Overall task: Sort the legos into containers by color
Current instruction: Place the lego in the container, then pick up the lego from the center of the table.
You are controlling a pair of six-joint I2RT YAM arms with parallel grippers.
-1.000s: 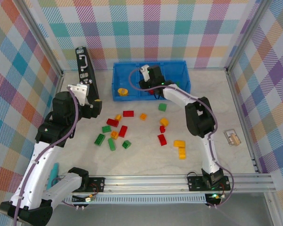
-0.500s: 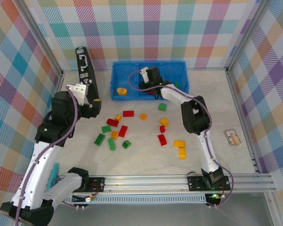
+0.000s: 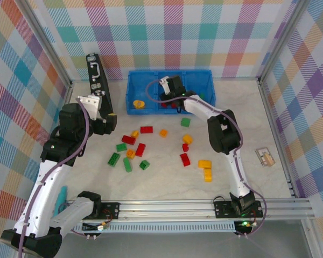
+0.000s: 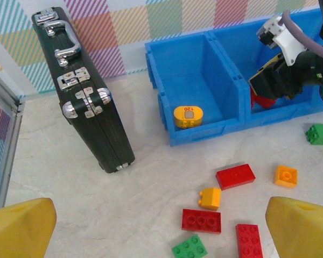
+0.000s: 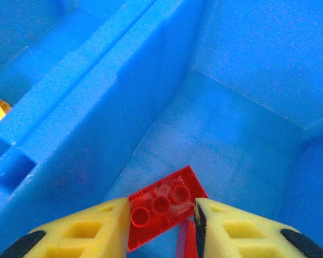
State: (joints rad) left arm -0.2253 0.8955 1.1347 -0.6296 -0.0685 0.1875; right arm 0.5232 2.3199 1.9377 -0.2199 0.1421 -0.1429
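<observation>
Red, green, yellow and orange legos [image 3: 140, 149] lie scattered on the pale table in front of the long blue bin of containers [image 3: 171, 75]. My right gripper [image 3: 174, 104] reaches down into the middle compartment [image 5: 247, 134]. Its yellow fingers [image 5: 86, 231] are apart above a red lego [image 5: 161, 207] turned underside up, with another red piece just below. My left gripper [image 4: 161, 231] hovers open over bare table near the left part of the pile. A yellow round piece [image 4: 188, 116] sits in the left compartment.
A black case with silver handle [image 3: 97, 81] leans near the left wall, close beside my left arm. A small tan object [image 3: 265, 157] lies at the right. Patterned walls and metal rails enclose the table. A green lego [image 3: 185, 122] lies just in front of the bin.
The right gripper has lowered slightly inside the middle compartment, its elbow swinging left. The left arm has barely moved.
</observation>
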